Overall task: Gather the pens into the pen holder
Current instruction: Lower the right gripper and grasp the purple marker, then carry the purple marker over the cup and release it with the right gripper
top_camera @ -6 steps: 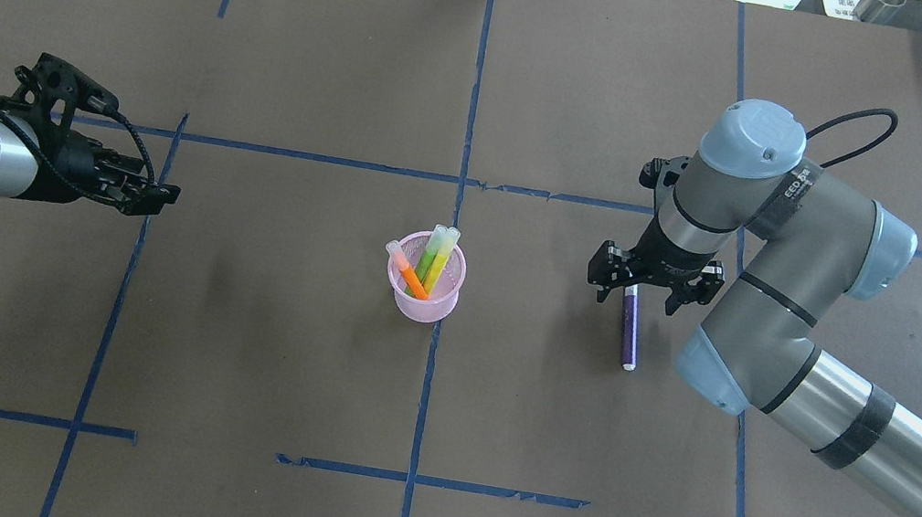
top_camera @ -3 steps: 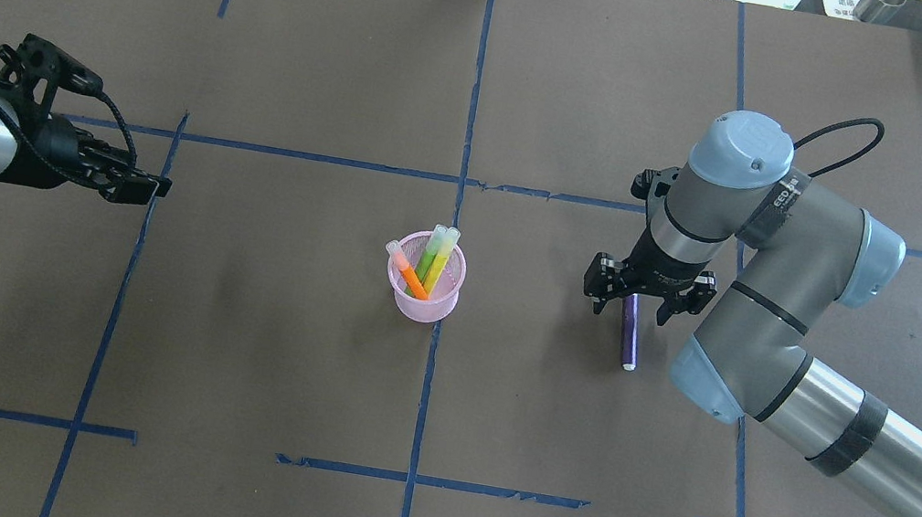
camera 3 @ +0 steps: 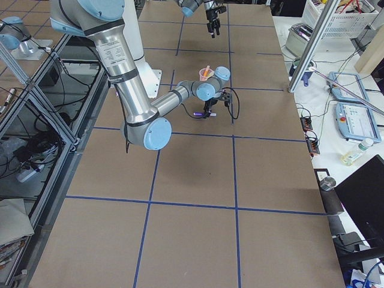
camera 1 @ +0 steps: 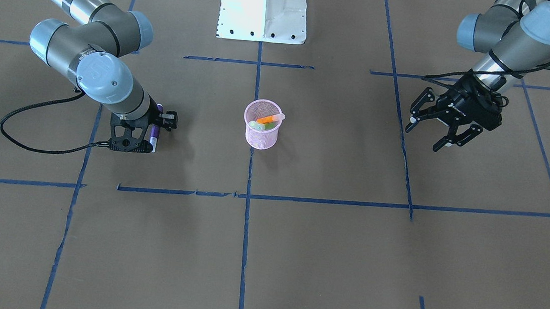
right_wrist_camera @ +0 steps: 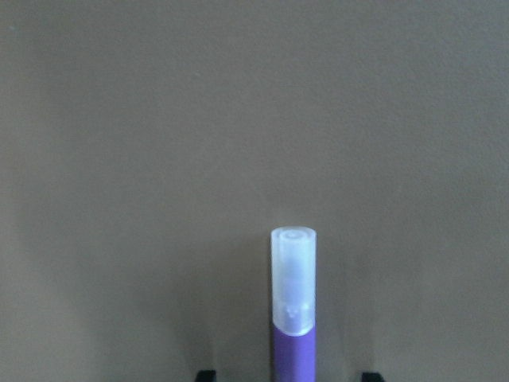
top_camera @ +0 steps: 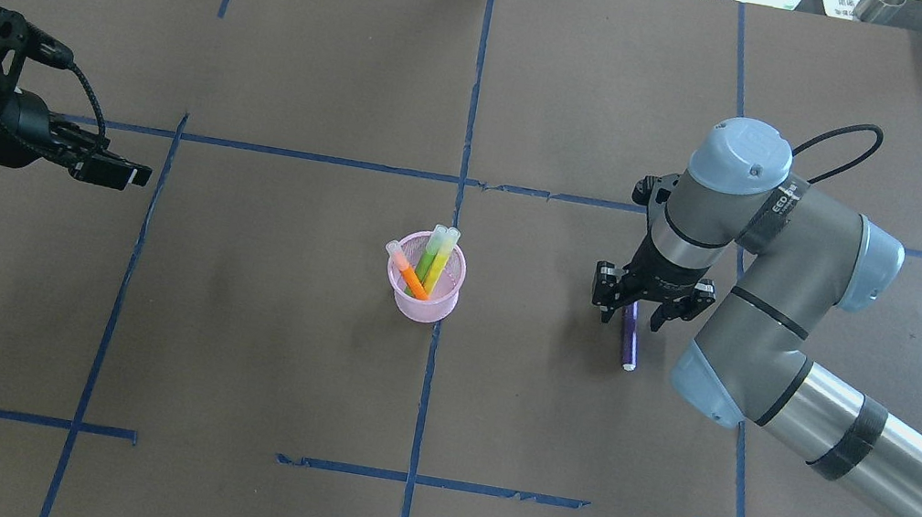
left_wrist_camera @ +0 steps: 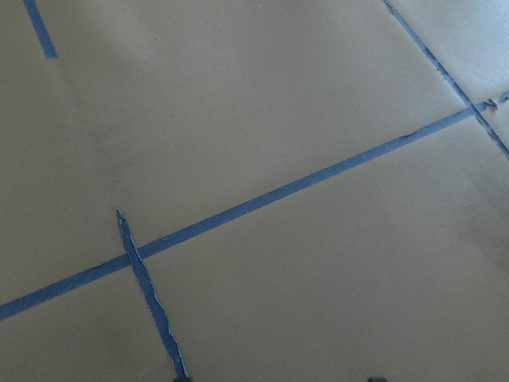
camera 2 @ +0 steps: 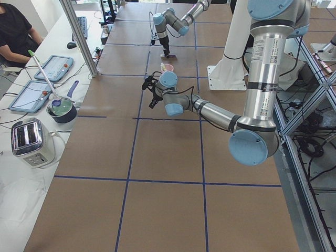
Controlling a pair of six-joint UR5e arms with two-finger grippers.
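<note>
The pink mesh pen holder stands upright at the table's middle and also shows in the front view. An orange pen, a green pen and a yellowish pen lean inside it. A purple pen with a pale cap lies flat on the table to its right. My right gripper is open and low over this pen, one finger on each side. The right wrist view shows the pen between the fingertips. My left gripper is open and empty, far left of the holder, above the table.
Brown paper with blue tape lines covers the table. The robot's white base plate is at the near edge. Off the table's far edge, a counter holds a toaster and tablets.
My left arm has drawn back to the left, away from the holder. My right gripper has come down lower over the purple pen, which has not moved.
</note>
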